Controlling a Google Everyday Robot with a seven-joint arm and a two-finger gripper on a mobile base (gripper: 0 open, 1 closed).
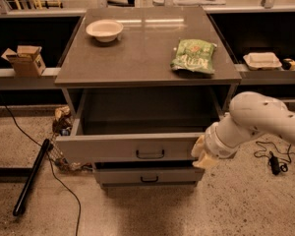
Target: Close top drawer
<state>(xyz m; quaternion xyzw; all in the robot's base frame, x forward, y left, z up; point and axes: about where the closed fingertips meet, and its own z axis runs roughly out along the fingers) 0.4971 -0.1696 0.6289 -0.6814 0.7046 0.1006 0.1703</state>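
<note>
The top drawer (132,146) is a wide grey drawer, pulled far out of the cabinet, with its deep inside bare and a small dark handle (150,155) at the middle of its flat front. My gripper (201,154), pale yellow at the end of the white arm (258,119), is at the right end of the drawer front, touching or nearly touching it. A lower grey drawer (147,176) with a similar handle sits shut beneath.
On the cabinet top (142,53) stand a white bowl (104,30) at the back left and a green snack bag (194,56) at the right. A cardboard box (24,59) is on the left shelf, a white container (261,60) on the right shelf. A black pole (32,176) and cables lie on the floor.
</note>
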